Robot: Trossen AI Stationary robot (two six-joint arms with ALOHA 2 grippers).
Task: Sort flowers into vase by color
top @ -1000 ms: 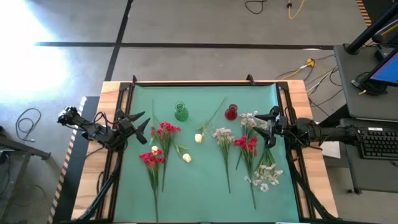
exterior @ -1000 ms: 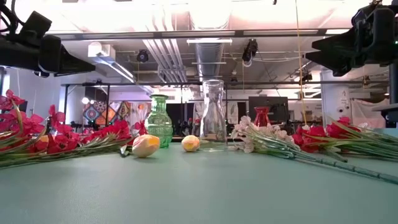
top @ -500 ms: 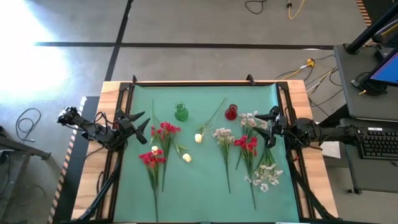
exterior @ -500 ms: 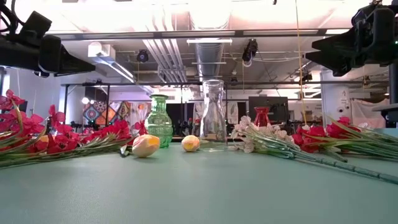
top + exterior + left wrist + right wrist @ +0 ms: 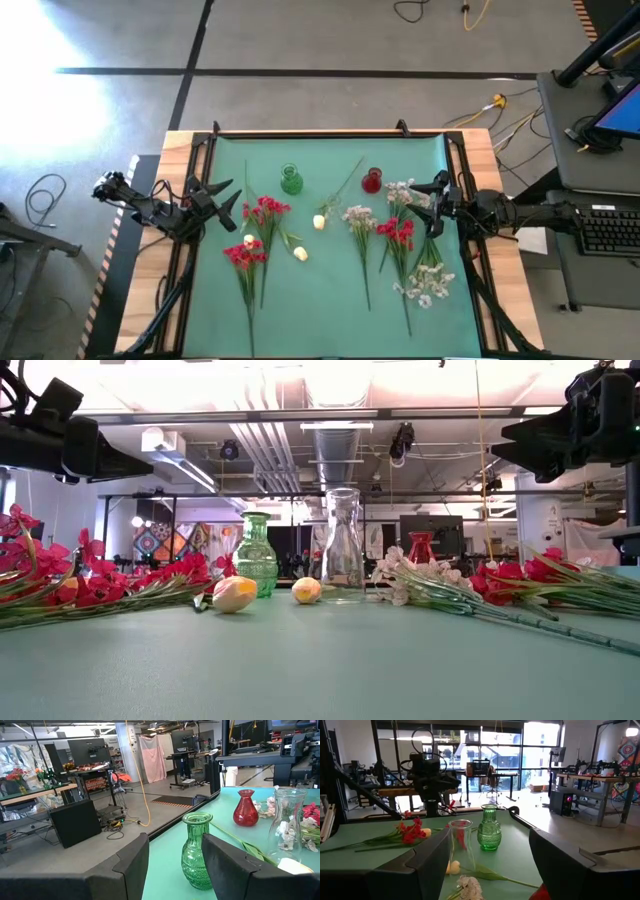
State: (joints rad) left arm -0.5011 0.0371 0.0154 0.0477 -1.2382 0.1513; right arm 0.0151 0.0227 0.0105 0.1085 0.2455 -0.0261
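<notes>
Though empty, both end effectors (image 5: 229,204) (image 5: 424,199) agape

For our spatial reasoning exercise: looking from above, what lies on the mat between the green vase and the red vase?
In the high view, a thin green flower stem slants across the mat between the green vase and the red vase.

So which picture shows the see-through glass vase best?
The low view: the clear vase stands whole at center. The left wrist view shows it at the side, and the right wrist view partly behind a finger. From above I can't make it out.
</notes>
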